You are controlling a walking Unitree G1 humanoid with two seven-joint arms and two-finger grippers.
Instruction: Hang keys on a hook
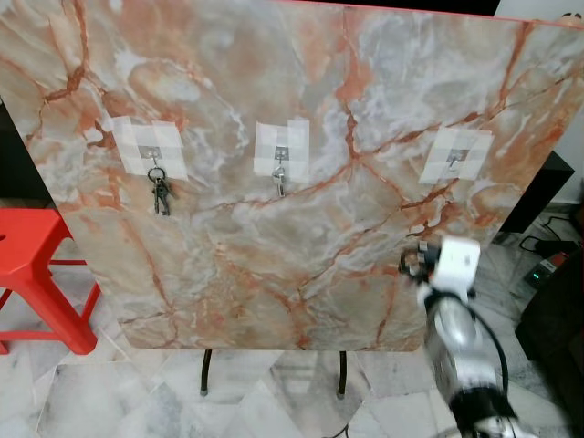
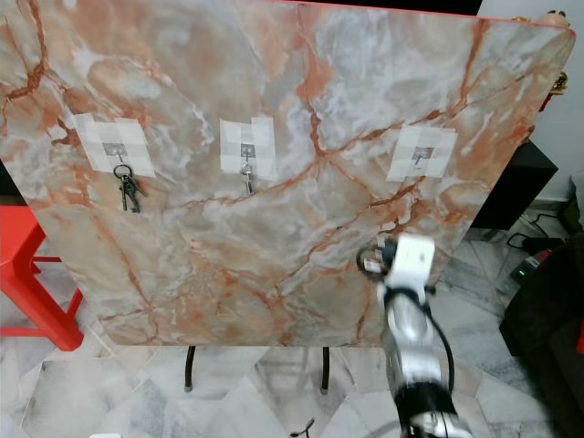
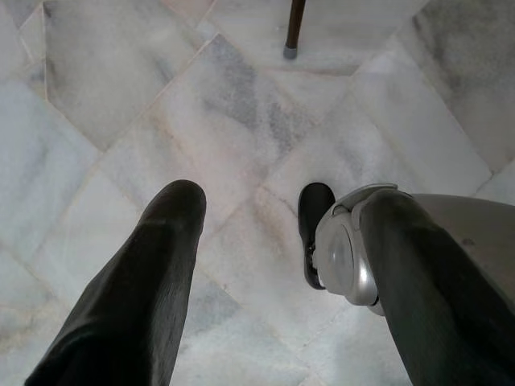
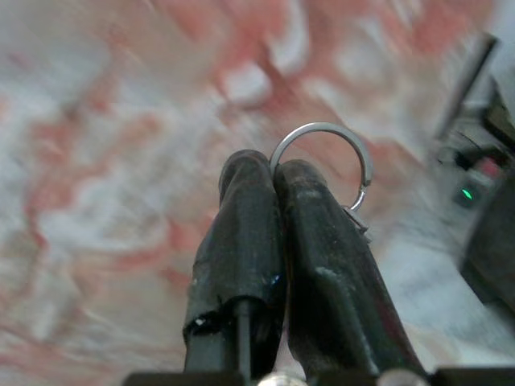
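Note:
A marble-patterned board stands upright with three taped hooks. On the left hook hangs a bunch of keys. The middle hook carries a single small key, and the right hook is bare. My right gripper is shut on a silver key ring, held up in front of the board's lower right part, below the right hook. My right arm rises from the bottom right. My left gripper hangs open over the floor.
A red plastic stool stands left of the board. Black board legs rest on the marble tile floor. Dark furniture and a device with a green light are at the right. My own foot shows in the left wrist view.

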